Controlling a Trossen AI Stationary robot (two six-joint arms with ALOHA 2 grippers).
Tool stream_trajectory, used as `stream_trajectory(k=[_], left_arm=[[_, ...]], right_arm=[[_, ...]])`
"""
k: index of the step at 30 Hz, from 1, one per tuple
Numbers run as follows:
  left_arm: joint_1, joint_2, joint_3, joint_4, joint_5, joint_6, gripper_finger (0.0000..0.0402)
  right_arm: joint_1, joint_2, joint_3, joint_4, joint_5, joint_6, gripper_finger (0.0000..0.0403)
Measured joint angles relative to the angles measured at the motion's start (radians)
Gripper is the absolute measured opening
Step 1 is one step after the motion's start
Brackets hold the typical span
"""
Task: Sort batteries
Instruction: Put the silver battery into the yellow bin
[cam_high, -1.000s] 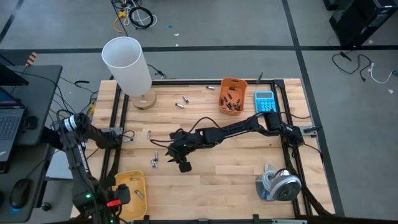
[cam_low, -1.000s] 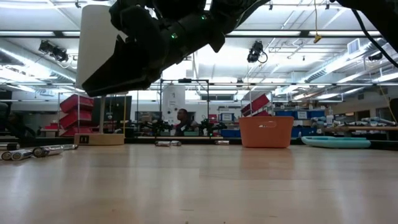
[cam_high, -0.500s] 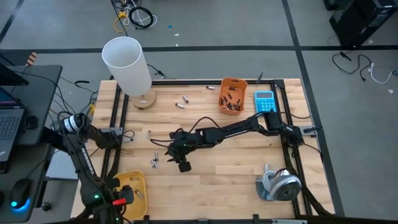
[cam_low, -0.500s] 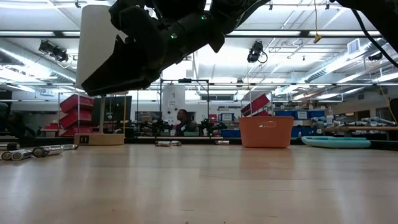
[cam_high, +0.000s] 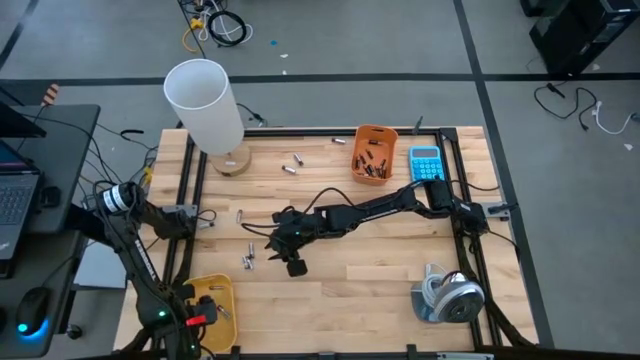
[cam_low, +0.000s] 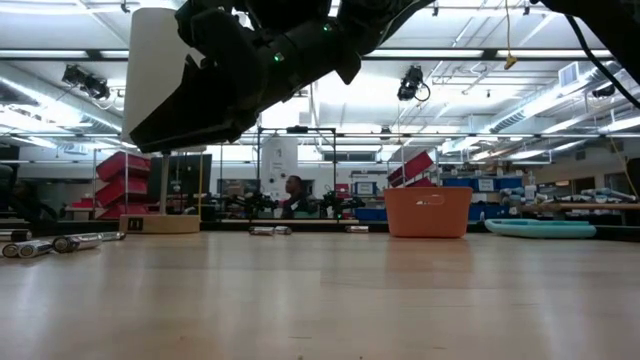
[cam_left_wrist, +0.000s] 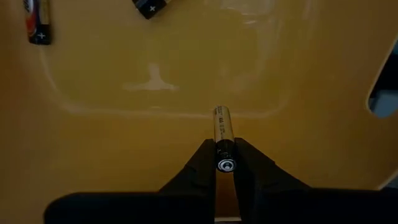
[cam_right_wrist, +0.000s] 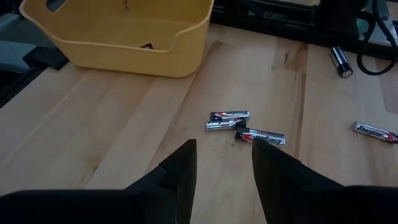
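I have the left hand (cam_left_wrist: 225, 163) clamped on an AAA battery (cam_left_wrist: 222, 134) over the yellow bin (cam_high: 222, 290) at the surface's seven o'clock; next, release. The right hand (cam_right_wrist: 222, 163) hovers open above three loose batteries (cam_right_wrist: 242, 124), probably my following pick.

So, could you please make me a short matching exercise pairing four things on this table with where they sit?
Things:
1. left gripper
2. right gripper
3. orange bin
4. blue calculator

Places:
A. beside the orange bin, toward the right edge
B. over the yellow bin, shut on a battery
C. open above three loose batteries
D. far side, holding dark batteries

Pairs: 1-B, 2-C, 3-D, 4-A
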Motion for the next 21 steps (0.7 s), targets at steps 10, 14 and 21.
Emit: stream_trajectory(k=[10, 14, 21], left_arm=[[0.0, 0.0, 0.0, -0.014, -0.02, -0.025, 0.0069], [0.0, 0.0, 0.0, -0.015, -0.027, -0.03, 0.0078], [0.002, 0.0, 0.0, -0.014, -0.037, -0.029, 0.0083]], right_arm=[[0.0, 0.0, 0.0, 0.007, 0.0, 0.0, 0.014], [0.0, 0.0, 0.0, 0.007, 0.0, 0.0, 0.014], [0.0, 0.0, 0.0, 0.007, 0.004, 0.0, 0.014]])
